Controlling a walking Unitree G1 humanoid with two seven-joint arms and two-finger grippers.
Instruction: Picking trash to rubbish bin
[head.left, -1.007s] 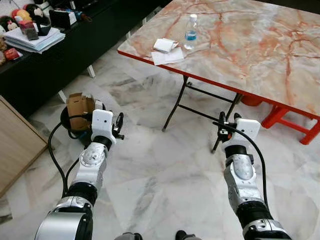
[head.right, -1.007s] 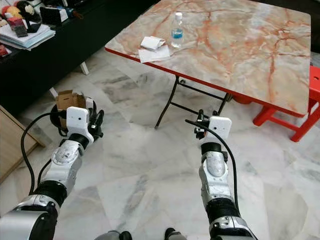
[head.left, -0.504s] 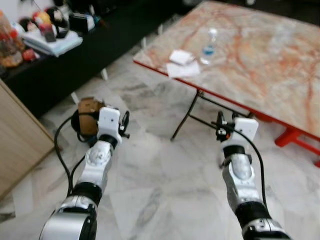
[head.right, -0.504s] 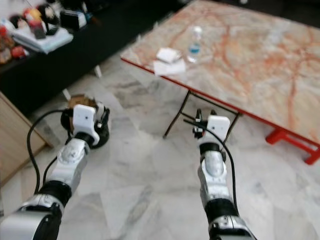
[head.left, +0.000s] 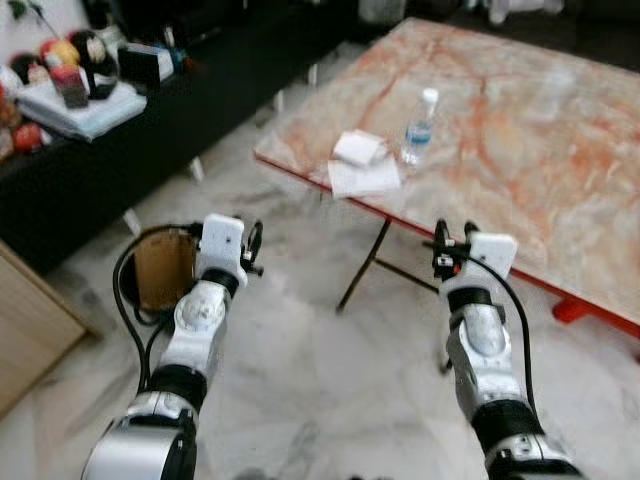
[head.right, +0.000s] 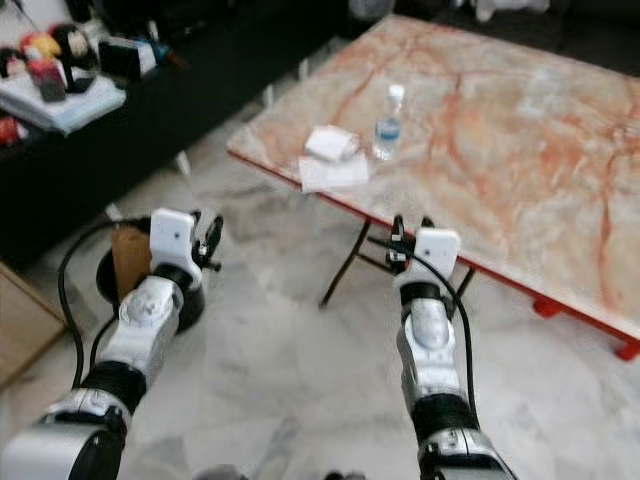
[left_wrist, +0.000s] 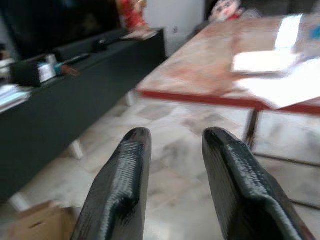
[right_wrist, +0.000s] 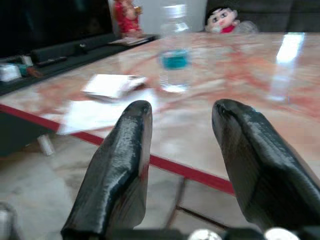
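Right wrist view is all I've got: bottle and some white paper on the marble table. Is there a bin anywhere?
Observer: Yes, a dark round bin with a cardboard box in it stands on the floor beside the left gripper.
Operator: Left gripper carrying anything?
Observer: No, it is open and empty.
Operator: How does the paper sit relative to the bottle?
Observer: The papers lie at the table corner, on the robot's left of the bottle.

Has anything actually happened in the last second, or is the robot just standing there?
The robot has stepped closer to the marble table, so the whole picture shifted; the things themselves did not move. Both grippers, left and right, stay raised in front, fingers open and empty. The water bottle, the tissues and the bin on the floor sit as before.
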